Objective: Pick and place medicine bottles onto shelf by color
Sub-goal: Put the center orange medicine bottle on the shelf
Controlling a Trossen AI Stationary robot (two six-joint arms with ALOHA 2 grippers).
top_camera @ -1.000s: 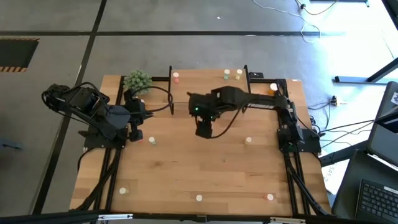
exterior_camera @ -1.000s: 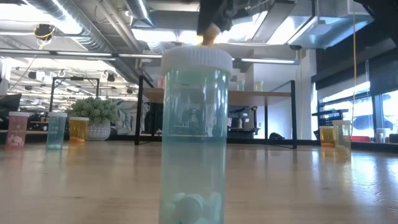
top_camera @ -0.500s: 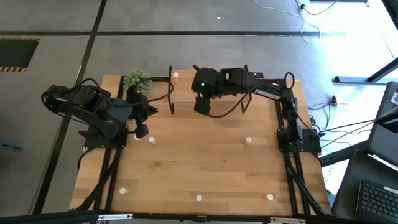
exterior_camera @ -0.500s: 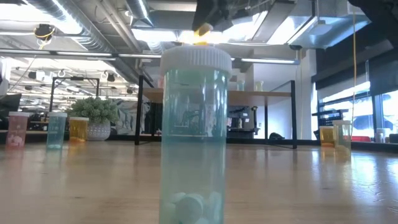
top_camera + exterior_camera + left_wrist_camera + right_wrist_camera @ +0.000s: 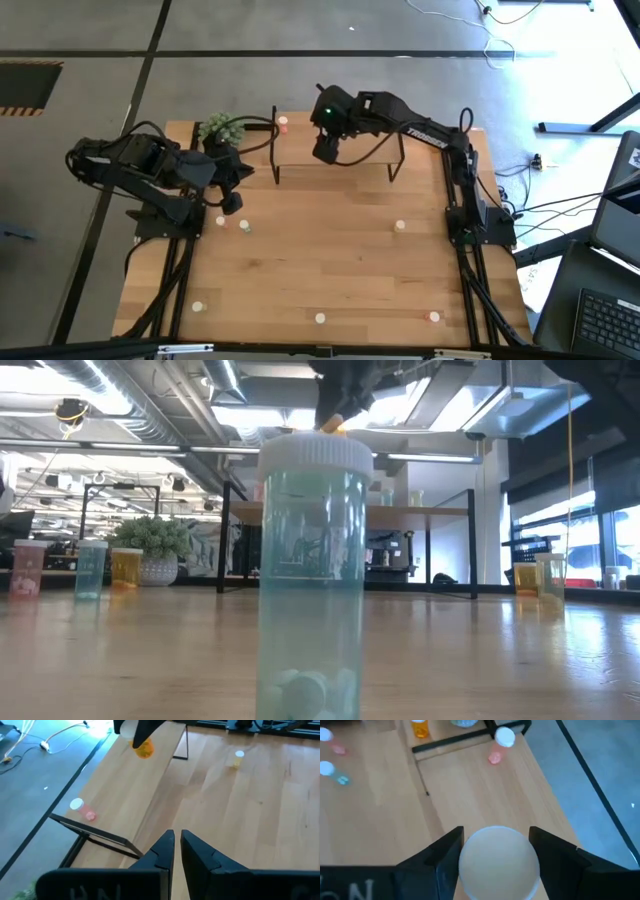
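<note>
Orange medicine bottle [image 5: 143, 748] is clamped by its pale cap in right gripper [image 5: 328, 150] jaws, carried above the shelf [image 5: 150, 805] for placement. Left gripper [image 5: 177, 842], jaws together, is parked over the surface [image 5: 330, 260].

2 dark arms (black cables trailing); right arm [image 5: 420, 135] bears white lettering, green light.
</note>
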